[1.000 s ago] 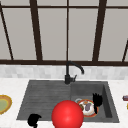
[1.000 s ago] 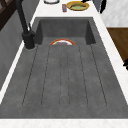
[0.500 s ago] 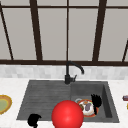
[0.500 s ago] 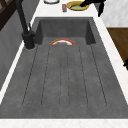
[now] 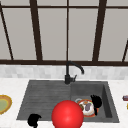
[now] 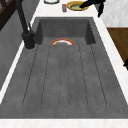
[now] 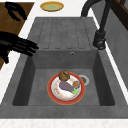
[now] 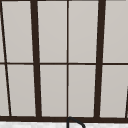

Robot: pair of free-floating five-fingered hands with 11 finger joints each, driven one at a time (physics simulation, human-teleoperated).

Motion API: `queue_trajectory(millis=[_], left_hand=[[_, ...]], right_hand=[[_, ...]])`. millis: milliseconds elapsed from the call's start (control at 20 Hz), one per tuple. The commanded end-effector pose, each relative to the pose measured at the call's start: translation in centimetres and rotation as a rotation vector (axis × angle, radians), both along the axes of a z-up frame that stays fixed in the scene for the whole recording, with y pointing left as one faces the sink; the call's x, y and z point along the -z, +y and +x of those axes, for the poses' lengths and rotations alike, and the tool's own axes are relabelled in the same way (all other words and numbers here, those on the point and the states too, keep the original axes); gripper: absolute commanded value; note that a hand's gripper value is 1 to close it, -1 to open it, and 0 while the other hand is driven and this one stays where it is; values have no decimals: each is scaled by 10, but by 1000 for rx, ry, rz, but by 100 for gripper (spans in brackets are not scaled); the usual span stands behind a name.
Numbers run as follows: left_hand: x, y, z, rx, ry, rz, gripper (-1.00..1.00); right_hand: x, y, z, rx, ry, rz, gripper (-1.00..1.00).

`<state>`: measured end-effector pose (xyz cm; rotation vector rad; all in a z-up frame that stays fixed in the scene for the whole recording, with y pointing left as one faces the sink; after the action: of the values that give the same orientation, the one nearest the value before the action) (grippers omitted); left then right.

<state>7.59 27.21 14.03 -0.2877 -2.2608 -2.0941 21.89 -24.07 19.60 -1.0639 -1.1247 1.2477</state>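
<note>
Your right robot hand (image 5: 96, 101) hovers over the sink basin.
You see the grey sink (image 5: 45, 92) in the white bench (image 5: 10, 86), then the red ball (image 5: 67, 115) in your front view only. The plate (image 7: 65, 87) with food lies in the basin, below your right robot hand, whose fingers are straight. Your left robot hand (image 5: 33, 120), fingers curled and holding nothing, hangs by the front left corner.

A home kitchen — a dark grey sink (image 5: 45, 100) with a ribbed drainboard, a black faucet (image 5: 71, 71), white countertop (image 5: 10, 87) and a dark-framed window (image 5: 67, 30) behind it.
</note>
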Motion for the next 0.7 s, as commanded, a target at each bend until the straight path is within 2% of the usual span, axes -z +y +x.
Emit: queue_trajectory(millis=[0, 100, 200, 250, 650], left_hand=[[0, 0, 0, 0, 0, 0, 0], [0, 0, 0, 0, 0, 0, 0], [0, 0, 0, 0, 0, 0, 0], [0, 0, 0, 0, 0, 0, 0], [0, 0, 0, 0, 0, 0, 0]], right_hand=[[0, 0, 0, 0, 0, 0, -100], [5, 0, 3, -10, 7, -11, -100], [20, 8, 11, -49, 46, -64, -100], [23, 9, 12, -47, 55, -76, -100], [48, 17, 36, -48, 167, -92, -100]])
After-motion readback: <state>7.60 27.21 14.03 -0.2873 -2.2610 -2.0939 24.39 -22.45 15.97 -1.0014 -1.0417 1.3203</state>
